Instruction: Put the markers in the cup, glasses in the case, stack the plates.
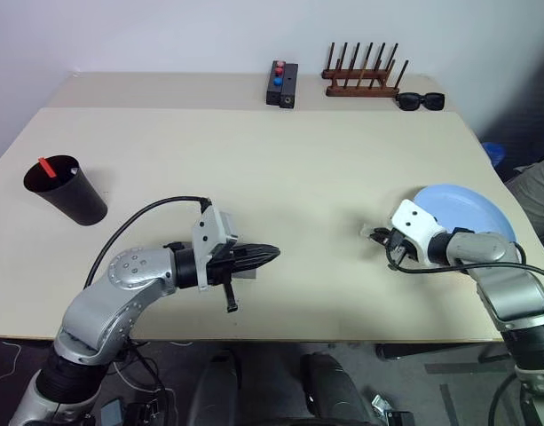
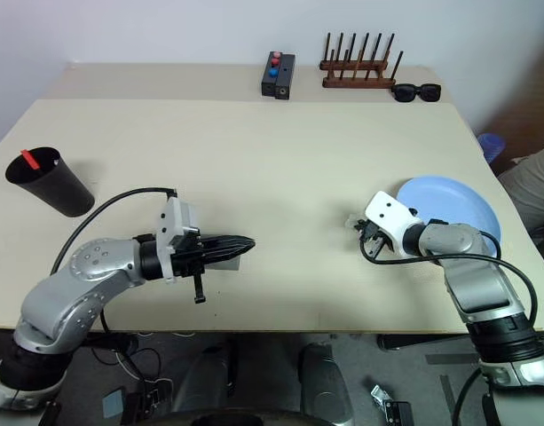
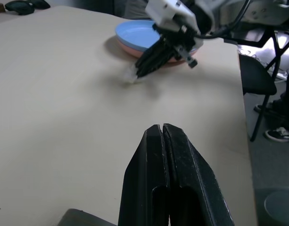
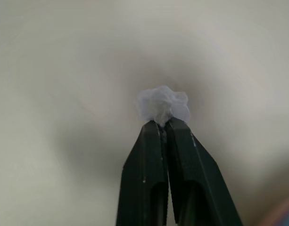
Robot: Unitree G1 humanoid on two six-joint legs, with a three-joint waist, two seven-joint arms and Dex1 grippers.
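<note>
- The right claw [image 4: 165, 123] is pinched together on a small crumpled white scrap [image 4: 162, 104] at the counter [image 1: 325, 186]; so thin a hold could let it slip out.
- Just behind lies the blue plate [image 1: 467, 209], stacked on the pink plate [image 3: 169, 57]; a wide swing might nudge them.
- The left claw [image 3: 164, 129] is closed, empty, over a grey object, perhaps the case [image 2: 238, 257].
- The cup [image 1: 69, 191] holds the markers [image 1: 48, 167], far left.

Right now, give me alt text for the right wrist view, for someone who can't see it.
The right gripper has its two black fingers shut on a small crumpled white wad, held at their tips just over the beige table.
</note>
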